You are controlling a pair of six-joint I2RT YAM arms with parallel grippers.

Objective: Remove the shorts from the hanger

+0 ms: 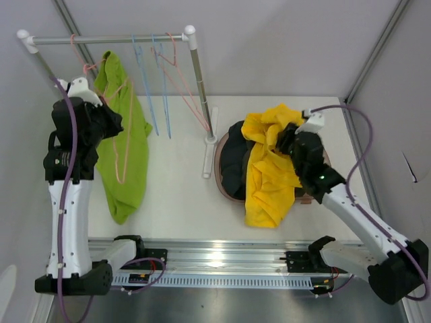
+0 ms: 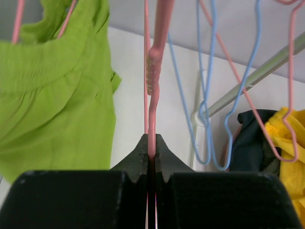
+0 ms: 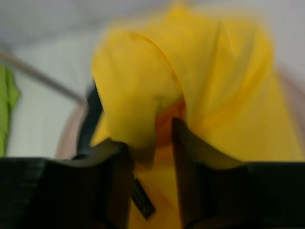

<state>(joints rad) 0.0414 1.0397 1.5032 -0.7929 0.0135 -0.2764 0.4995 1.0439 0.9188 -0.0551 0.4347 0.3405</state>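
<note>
**Ana:** What takes up the most room?

**Ben:** A white flat desk (image 1: 182,202). A grey metal clothes rail with white joints (image 1: 108,39) runs along its far edge, from the far-left corner to about the middle.

**Ana:** And where are the shorts?

**Ben:** The soft lime green cloth shorts (image 1: 128,155) hang at the left end of that rail. They are draped on a thin pink wire hanger (image 2: 157,43) and trail down along the left edge of the desk. The crumpled yellow cloth shorts (image 1: 269,175) are off the rail and lie toward the right edge. They sit on top of dark black cloth shorts (image 1: 232,158) in a round basket with a brownish-pink rim (image 1: 225,192). One yellow leg spills over the near rim.

**Ana:** Is anything else on the rail?

**Ben:** Bare thin blue wire hangers (image 1: 153,94) hang there with another pink one, near the middle.

**Ana:** What about the arms?

**Ben:** The left pincer (image 2: 151,143) is beside the green shorts. It is pressed together on the pink hanger's wire. The right pincer (image 3: 152,138) is at the bunched far end of the yellow shorts. Its fingers stand apart with a fold of yellow cloth between them. That view is blurred, so I cannot tell whether it grips the cloth.
</note>
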